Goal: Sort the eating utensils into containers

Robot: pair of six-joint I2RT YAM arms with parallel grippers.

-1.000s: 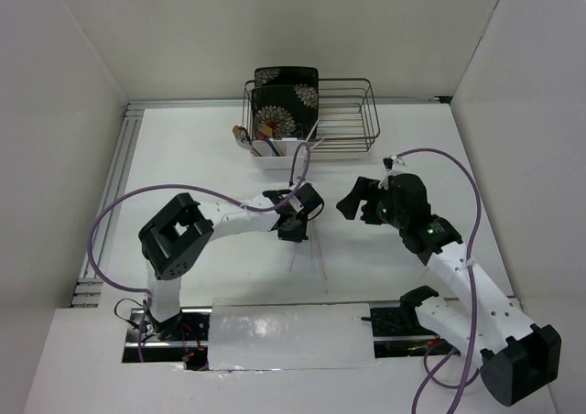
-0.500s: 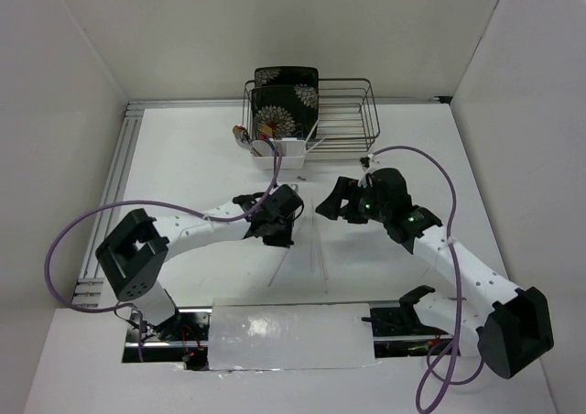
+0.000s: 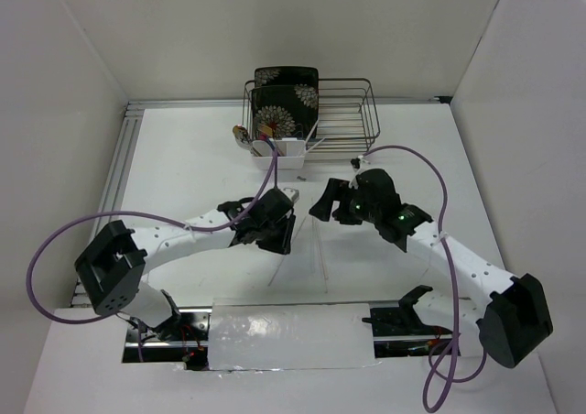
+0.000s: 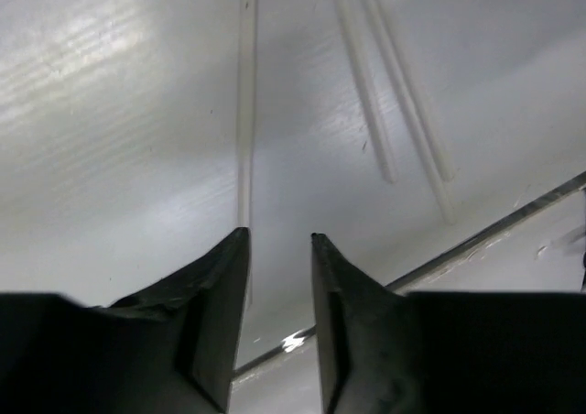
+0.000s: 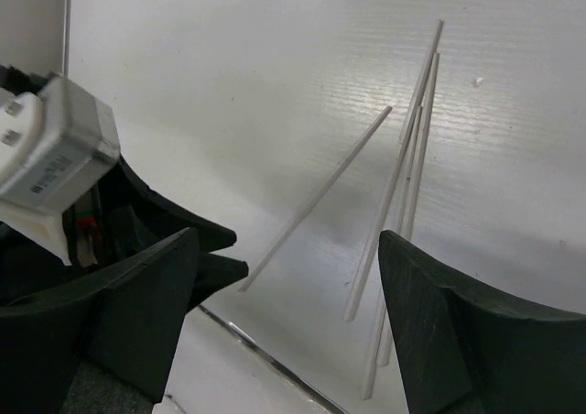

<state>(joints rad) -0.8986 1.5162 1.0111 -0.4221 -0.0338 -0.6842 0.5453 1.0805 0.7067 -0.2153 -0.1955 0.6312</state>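
Note:
Several thin pale chopsticks lie on the white table between my grippers. One lies apart [image 3: 280,269] and the others lie bunched [image 3: 320,256]. My left gripper [image 3: 275,241] is low over the table, open by a narrow gap and empty. In the left wrist view the single chopstick [image 4: 244,112] runs up to the left fingertip, just inside the gap [image 4: 279,240]. My right gripper [image 3: 322,203] is wide open and empty [image 5: 288,238] above the bunch [image 5: 405,180]. The white caddy [image 3: 291,160] at the back holds several utensils.
A dark wire dish rack [image 3: 343,112] with black floral plates [image 3: 284,101] stands at the back behind the caddy. A white cover strip [image 3: 291,334] lies along the table's near edge. My left gripper's body shows in the right wrist view [image 5: 55,157].
My left gripper has moved left and nearer, and up, and is by the single chopstick. My right gripper has moved left, over the chopsticks.

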